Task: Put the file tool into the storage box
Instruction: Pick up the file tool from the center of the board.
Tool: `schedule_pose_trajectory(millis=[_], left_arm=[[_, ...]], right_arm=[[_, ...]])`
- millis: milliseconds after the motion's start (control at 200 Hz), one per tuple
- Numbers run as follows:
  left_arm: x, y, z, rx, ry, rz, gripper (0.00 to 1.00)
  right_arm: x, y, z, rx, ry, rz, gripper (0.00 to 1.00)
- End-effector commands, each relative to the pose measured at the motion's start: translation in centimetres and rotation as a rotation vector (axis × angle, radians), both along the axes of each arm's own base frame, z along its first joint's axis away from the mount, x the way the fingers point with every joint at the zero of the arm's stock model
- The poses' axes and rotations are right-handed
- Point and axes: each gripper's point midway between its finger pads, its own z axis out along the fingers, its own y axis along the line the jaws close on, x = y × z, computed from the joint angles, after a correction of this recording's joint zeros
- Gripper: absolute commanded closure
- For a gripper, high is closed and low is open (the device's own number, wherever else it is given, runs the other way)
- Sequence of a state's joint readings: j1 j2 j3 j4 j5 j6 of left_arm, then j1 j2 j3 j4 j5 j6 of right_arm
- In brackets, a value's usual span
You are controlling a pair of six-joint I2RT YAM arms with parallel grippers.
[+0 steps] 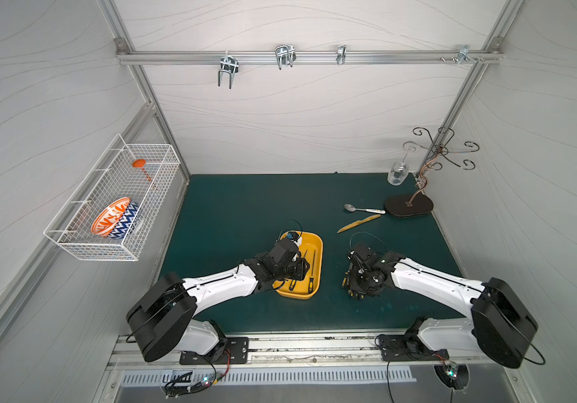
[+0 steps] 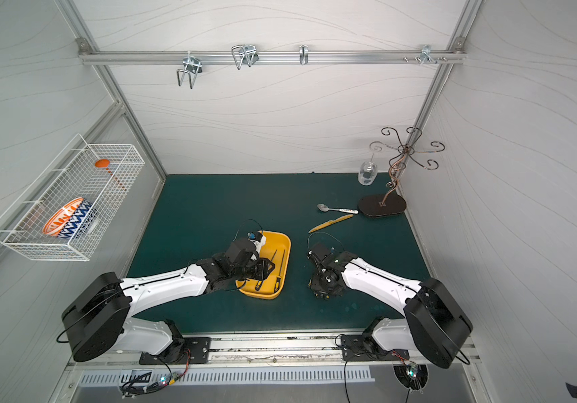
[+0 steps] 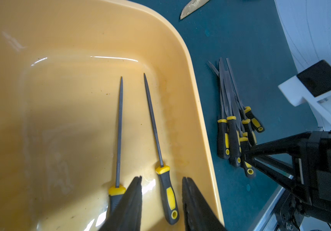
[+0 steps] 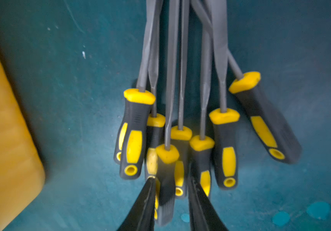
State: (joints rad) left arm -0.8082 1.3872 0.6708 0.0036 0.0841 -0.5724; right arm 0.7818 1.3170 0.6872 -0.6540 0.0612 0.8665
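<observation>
Sorting files into the storage box [image 1: 313, 244] looks partly done: two files [image 3: 118, 130] lie side by side on the box's floor. Above the box's near end, the left gripper [image 3: 162, 178] hangs with jaws parted and gripping nothing, one file's grip lying loose between them. Just outside the box on the green mat [image 1: 245, 209] sits a pile of files [image 3: 234, 130]. The right gripper [image 4: 170, 178] straddles one blurred handle [image 4: 167, 156] in that pile, though whether the jaws have clamped it cannot be told. The next move likely calls for a firm pinch, a lift clear of the tangled neighbours, then a short carry over the box's rim.
</observation>
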Motion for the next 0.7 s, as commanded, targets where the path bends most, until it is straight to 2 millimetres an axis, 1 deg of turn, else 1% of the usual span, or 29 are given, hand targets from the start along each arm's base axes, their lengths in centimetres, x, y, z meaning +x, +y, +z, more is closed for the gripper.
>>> schedule_pose_trajectory(millis=[0,160,250,295,695], left_arm=[[0.1,-0.3,0.5,-0.011,-0.026,-0.004,0.61],[0.1,-0.2,0.6,-0.008,-0.029,-0.002,0.61],[0.1,-0.2,0.7,-0.007,-0.030,-0.001,0.61],[0.2,-0.2,0.7,-0.006,-0.030,0.000,0.61],[0.1,-0.1,0.6,-0.002,-0.026,0.002,0.61]], right_arm=[[-0.2,0.5,-0.4,-0.003,0.014,0.023,0.68],[-0.5,0.9,-1.2,-0.021,0.032,0.043,0.70],[-0.7,0.9,-1.8,-0.028,0.045,0.044,0.76],[-0.8,0.9,-2.1,-0.025,0.052,0.043,0.78],[-1.8,1.1,-3.7,-0.050,0.099,0.067,0.78]])
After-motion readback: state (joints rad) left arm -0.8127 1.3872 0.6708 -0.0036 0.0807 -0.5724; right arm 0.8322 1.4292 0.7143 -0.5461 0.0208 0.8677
